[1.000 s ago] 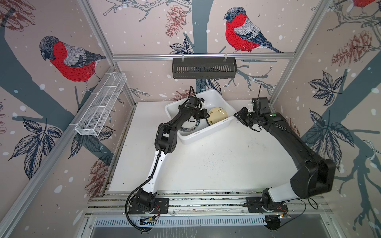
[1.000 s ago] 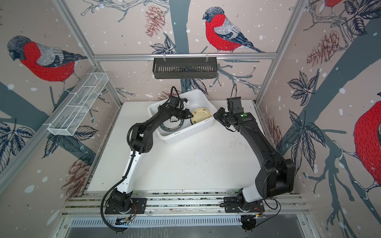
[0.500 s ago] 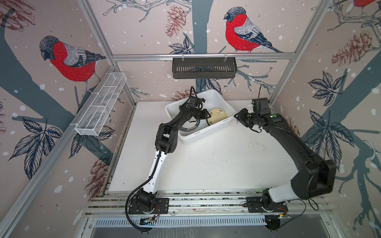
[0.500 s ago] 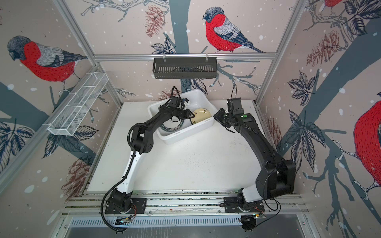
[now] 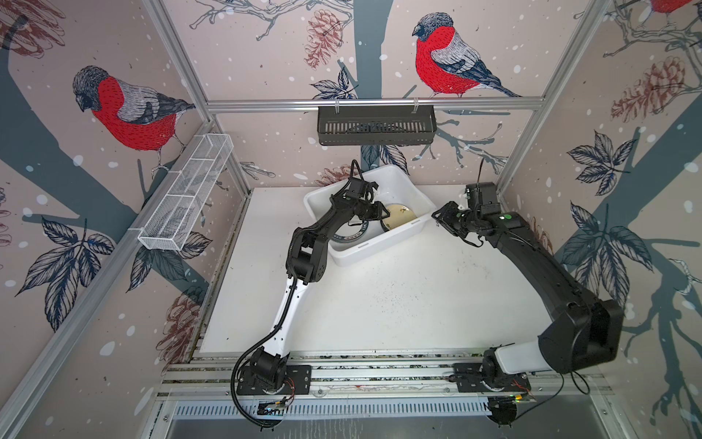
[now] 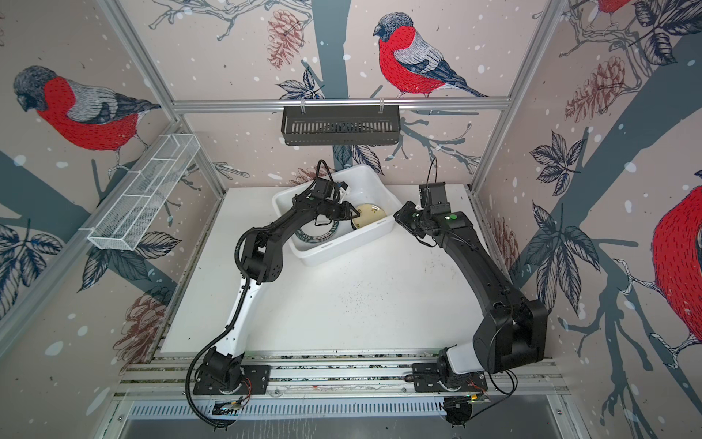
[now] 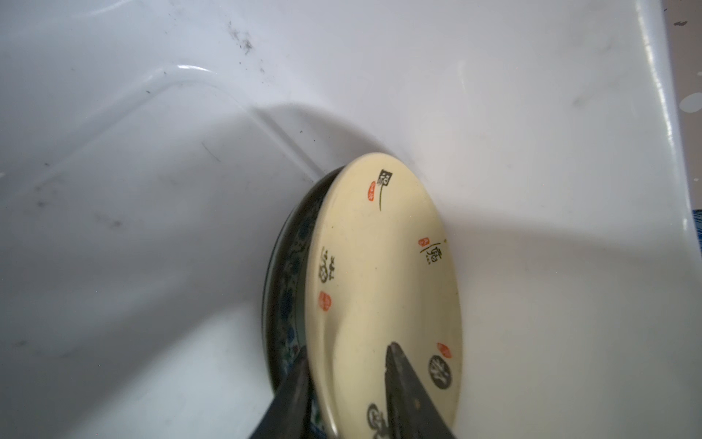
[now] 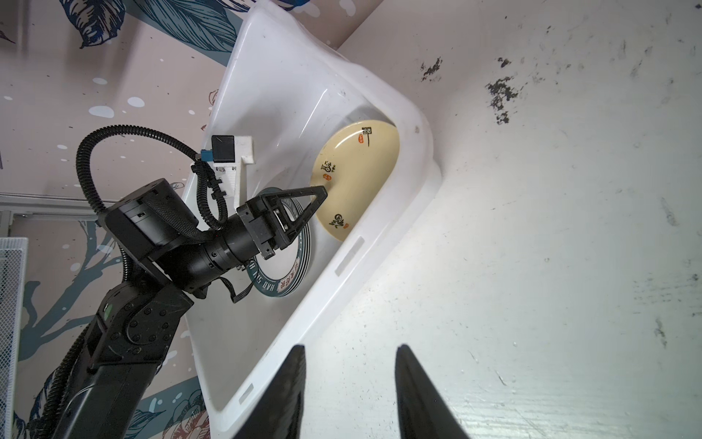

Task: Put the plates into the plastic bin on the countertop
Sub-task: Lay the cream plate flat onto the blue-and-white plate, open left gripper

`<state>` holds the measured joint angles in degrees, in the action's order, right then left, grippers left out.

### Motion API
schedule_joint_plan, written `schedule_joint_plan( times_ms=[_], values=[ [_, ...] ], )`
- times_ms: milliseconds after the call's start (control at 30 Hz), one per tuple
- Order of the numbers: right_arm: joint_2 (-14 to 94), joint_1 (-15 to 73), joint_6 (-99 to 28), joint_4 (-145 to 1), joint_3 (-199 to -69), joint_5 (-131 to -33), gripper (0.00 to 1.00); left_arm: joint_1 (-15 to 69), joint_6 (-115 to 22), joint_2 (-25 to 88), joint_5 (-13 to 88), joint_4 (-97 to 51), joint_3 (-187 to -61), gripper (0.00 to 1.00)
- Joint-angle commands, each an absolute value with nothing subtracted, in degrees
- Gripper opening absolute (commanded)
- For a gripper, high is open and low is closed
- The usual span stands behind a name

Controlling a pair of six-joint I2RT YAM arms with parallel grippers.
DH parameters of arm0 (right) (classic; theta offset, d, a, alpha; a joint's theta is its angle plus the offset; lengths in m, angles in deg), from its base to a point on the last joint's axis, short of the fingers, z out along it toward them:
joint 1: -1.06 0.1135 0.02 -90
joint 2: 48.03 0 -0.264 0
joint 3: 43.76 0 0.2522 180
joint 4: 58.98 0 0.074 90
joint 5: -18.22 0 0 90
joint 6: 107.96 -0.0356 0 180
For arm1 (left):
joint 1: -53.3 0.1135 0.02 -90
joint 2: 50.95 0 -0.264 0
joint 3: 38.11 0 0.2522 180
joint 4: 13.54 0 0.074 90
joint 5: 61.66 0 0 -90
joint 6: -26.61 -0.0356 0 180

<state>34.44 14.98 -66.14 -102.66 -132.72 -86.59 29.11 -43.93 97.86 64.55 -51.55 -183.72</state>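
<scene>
**Left fingers straddle the pale yellow plate inside the bin**

In both top views the white plastic bin [image 5: 374, 249] sits askew at the back of the speckled countertop [image 5: 399, 304]. The left gripper [image 5: 381, 216] reaches into it beside the pale yellow plate [image 5: 399, 217]. From up there its fingers cannot be made out.

The left wrist view settles it. The two black fingers [image 7: 406, 384] stand apart on either side of the plate's rim, one over its cream face and one behind it. They are parted wider than the rim is thick and are not pinching it. Only this view shows a teal floral plate [image 7: 283, 296] directly behind the yellow one, both propped on edge against the bin's wall.

The right wrist view adds what that close-up misses. A white plate with a dark-green lettered rim [image 8: 289, 283] lies low in the bin under the left wrist, partly hidden by the arm.

The right gripper [image 8: 349, 349] hovers over bare countertop just outside the bin's corner, fingers parted with nothing between them.
</scene>
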Motion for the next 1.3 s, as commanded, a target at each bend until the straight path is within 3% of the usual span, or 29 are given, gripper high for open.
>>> schedule_joint_plan(
  times_ms=[0,833,1267],
  values=[
    [34.14,15.21,-66.48,-101.32,-132.68,-86.38,0.41,29.13,-44.23,97.02,65.31,-49.87,-183.93,0.34],
    [37.26,16.26,-66.56,-101.16,-135.48,-86.37,0.41,31.48,-43.73,96.13,65.45,-49.61,-183.83,0.48],
    [37.92,16.52,-66.83,-100.88,-135.93,-86.07,0.40,31.36,-42.12,96.06,68.19,-48.67,-181.68,0.48]
  ],
)
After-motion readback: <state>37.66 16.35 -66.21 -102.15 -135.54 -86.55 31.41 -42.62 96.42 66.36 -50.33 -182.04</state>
